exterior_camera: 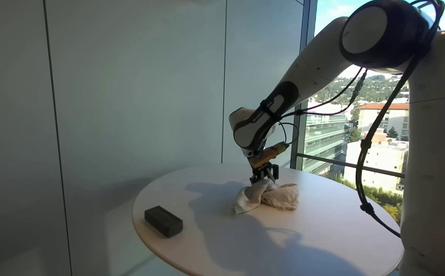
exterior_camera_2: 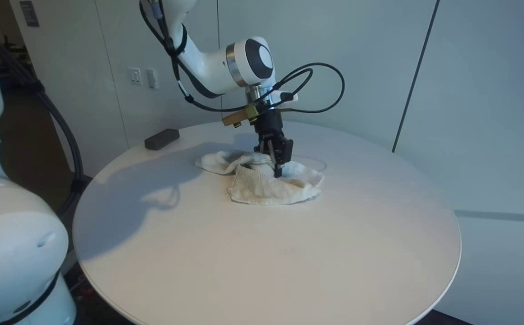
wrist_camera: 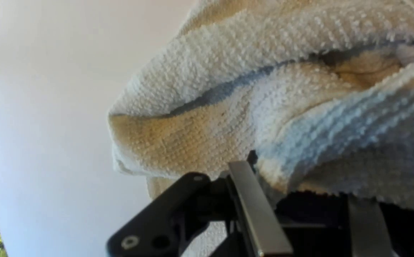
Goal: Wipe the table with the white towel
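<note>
The white towel lies crumpled on the white round table. It shows in both exterior views and fills much of the wrist view. My gripper points down into the towel in both exterior views. In the wrist view my gripper has cloth bunched between its fingers. The left finger shows there, with its tip against the cloth. A fold of towel hides the right fingertip, so I cannot tell whether the jaws are shut on the cloth.
A dark grey block sits near the table edge, away from the towel, and it also shows in an exterior view. A pale wall stands behind the table. A window is beside it. Black cables loop out from the wrist.
</note>
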Tool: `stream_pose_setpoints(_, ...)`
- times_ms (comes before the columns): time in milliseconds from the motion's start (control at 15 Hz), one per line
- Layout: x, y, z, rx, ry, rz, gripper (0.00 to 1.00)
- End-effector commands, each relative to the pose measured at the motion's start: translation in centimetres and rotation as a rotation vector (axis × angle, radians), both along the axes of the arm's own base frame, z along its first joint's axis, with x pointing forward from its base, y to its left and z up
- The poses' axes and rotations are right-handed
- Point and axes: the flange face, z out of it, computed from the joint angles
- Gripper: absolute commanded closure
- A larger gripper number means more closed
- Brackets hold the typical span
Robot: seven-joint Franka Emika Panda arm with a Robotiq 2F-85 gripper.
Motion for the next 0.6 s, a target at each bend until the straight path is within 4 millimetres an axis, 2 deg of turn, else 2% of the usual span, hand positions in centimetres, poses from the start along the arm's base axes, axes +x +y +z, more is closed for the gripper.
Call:
stream_pose_setpoints(0,1.8,7.8,1.9,0.002,-0.027,0.196,0.97)
stream_pose_setpoints(133,2.7,11.5,2.9,0.005,-0.049,0.298,0.97)
stream_pose_setpoints(267,3.6,13.5,3.0,0.036,-0.075,0.4,0.97)
stream_pose_setpoints(400,4.0,14.3,2.9,0.067,-0.087,0.507,0.97)
stream_pose_setpoints(533,3.1,14.8,3.9,0.024,-0.09,0.58,0.97)
